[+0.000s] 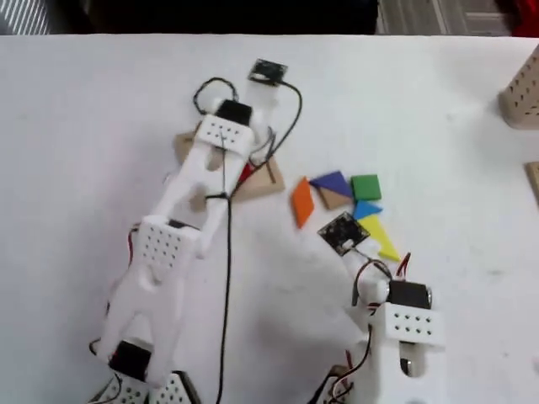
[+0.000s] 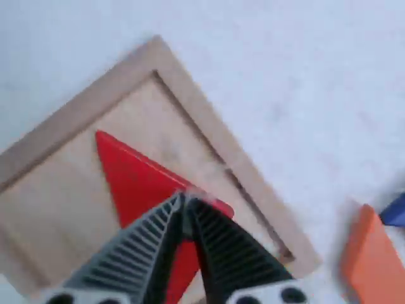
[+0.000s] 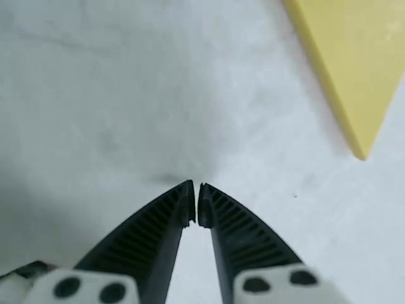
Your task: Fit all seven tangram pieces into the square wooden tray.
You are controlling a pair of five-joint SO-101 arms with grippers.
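Left gripper [image 2: 187, 201] has its ribbed jaws together, tips down on the flat red triangle [image 2: 136, 180] lying inside the square pale-wood tray [image 2: 190, 95]. Risk imo: it's a smooth piece on a smooth floor, so a nudge could ride it up the raised rim or skid the tray across the slick white table [image 1: 101, 101]. Right gripper [image 3: 196, 204] is closed too, over bare table near the yellow triangle [image 3: 354, 57]. The orange parallelogram [image 1: 301, 202] and the other loose pieces sit at 3 o'clock of the tray.

The left arm [image 1: 164, 248] and right arm [image 1: 404, 324] are white plastic with perforated panels, black motors and cables, and ribbed dark fingers [image 3: 158, 234].
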